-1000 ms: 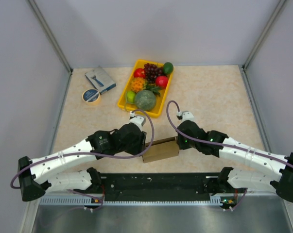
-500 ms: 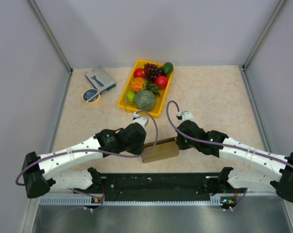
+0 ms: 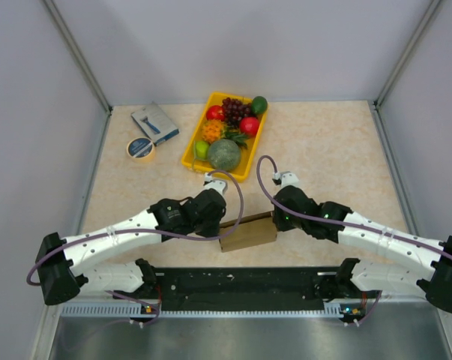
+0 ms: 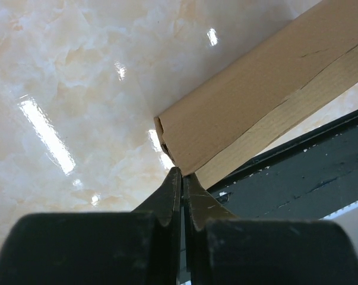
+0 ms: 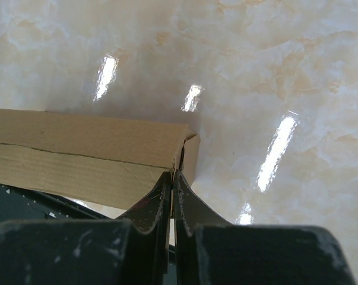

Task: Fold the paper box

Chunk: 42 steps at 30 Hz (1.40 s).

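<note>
The paper box (image 3: 248, 233) is a brown cardboard piece folded into a flat long shape, lying near the table's front edge between both arms. My left gripper (image 3: 220, 225) is at its left end. In the left wrist view the fingers (image 4: 182, 173) are shut, with the tips touching the lower corner of the box (image 4: 262, 101); no cardboard shows between them. My right gripper (image 3: 276, 222) is at the box's right end. In the right wrist view it (image 5: 173, 174) is shut on a thin edge of the box (image 5: 84, 154).
A yellow tray (image 3: 188, 154) full of fruit stands behind the box. A small blue-grey box (image 3: 155, 124) and a tape roll (image 3: 141, 148) lie at the back left. The black base rail (image 3: 240, 281) runs just in front of the paper box.
My left arm has shut its gripper at the box's left end. The right arm and the box have stayed where they were.
</note>
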Motion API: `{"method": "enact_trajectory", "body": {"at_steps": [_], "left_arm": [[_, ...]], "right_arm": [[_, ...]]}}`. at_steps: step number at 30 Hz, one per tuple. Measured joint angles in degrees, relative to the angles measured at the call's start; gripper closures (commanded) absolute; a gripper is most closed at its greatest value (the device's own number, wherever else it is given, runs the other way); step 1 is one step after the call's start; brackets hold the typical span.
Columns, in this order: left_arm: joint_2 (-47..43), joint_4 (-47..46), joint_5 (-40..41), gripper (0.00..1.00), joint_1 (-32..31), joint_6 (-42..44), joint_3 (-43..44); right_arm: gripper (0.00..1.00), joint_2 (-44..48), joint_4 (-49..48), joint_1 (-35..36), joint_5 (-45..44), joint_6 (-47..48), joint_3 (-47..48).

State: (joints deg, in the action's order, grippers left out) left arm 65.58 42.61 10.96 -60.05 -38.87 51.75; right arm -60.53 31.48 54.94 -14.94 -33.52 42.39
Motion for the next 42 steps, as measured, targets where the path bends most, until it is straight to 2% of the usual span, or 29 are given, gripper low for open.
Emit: {"method": "enact_trajectory", "body": {"at_steps": [26, 42], "left_arm": [[3.3, 0.5, -0.8, 1.00, 0.3, -5.4, 2.6], [2.4, -0.3, 0.0, 1.00, 0.4, -8.0, 2.1]], "right_arm": [[1.00, 0.0, 0.6, 0.0, -1.6, 0.0, 0.0], [1.00, 0.0, 0.6, 0.0, -1.6, -0.1, 0.0]]}}
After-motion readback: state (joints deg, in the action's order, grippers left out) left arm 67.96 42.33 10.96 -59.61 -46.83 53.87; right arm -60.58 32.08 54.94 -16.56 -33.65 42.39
